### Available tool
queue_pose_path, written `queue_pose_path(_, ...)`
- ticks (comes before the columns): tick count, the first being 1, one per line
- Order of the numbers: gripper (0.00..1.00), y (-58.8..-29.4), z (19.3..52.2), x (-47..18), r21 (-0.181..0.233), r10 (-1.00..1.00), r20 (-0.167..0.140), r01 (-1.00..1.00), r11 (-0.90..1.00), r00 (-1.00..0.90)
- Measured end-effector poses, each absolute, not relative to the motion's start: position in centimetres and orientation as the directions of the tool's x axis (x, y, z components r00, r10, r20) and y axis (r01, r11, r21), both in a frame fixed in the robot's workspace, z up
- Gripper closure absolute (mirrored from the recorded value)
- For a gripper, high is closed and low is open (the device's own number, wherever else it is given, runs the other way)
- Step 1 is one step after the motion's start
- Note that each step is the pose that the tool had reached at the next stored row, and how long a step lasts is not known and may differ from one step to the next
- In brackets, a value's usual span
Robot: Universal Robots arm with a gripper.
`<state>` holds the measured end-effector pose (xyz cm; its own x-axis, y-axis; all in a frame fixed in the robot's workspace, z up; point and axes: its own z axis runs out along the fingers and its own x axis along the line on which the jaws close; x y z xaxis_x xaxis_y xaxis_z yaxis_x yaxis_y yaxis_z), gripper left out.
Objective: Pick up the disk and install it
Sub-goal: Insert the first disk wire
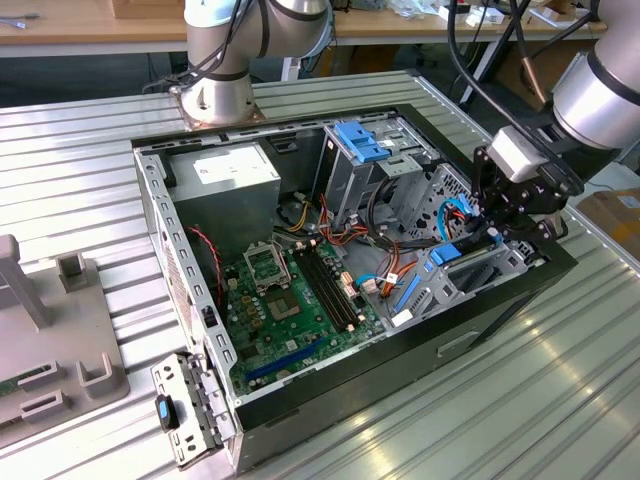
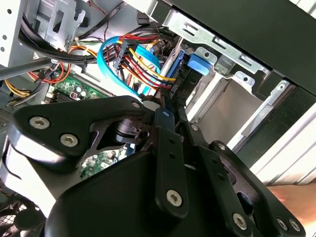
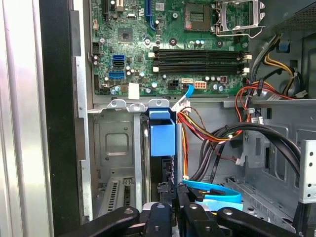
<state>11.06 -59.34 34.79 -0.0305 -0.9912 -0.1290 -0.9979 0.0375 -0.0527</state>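
The gripper point(image 1: 497, 222) is lowered into the case point(image 1: 500, 300) at the exterior view's right. Its fingers point(image 3: 159, 217) are closed edgewise on the disk point(image 3: 162, 136), which is held upright in the drive bay point(image 3: 116, 143), presumably for seating. The disk's lower part is hidden by the bay; full seating cannot be judged. Cables point(image 3: 217, 133) lie just beside it.

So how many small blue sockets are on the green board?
2. In the first wrist view, one small blue socket sits right beside the other, near the board's edge. Cables may hide more.
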Motion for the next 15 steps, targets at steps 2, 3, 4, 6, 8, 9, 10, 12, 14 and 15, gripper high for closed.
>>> queue_pose_path(2,0.84,-59.34,34.79,11.04,-0.053,-0.991,-0.129,-0.998,0.038,-0.031)
queue_pose_path(3,0.84,-59.34,34.80,10.97,-0.053,-0.991,-0.129,-0.998,0.038,-0.031)
queue_pose_path(4,0.84,-59.34,34.80,10.93,-0.053,-0.991,-0.129,-0.998,0.038,-0.031)
queue_pose_path(6,0.84,-59.34,34.79,10.91,-0.053,-0.991,-0.129,-0.998,0.038,-0.031)
queue_pose_path(8,0.84,-59.34,34.79,10.91,-0.053,-0.991,-0.130,-0.998,0.038,-0.031)
queue_pose_path(9,0.84,-59.34,34.79,10.91,-0.053,-0.991,-0.130,-0.998,0.038,-0.031)
queue_pose_path(10,0.84,-59.34,34.79,10.91,-0.053,-0.991,-0.130,-0.998,0.038,-0.031)
queue_pose_path(12,0.84,-59.34,34.79,10.96,-0.053,-0.991,-0.130,-0.998,0.038,-0.031)
queue_pose_path(14,0.84,-59.34,34.79,10.99,-0.053,-0.991,-0.130,-0.998,0.038,-0.031)
queue_pose_path(15,0.84,-59.33,34.76,11.00,-0.053,-0.991,-0.130,-0.998,0.038,-0.031)
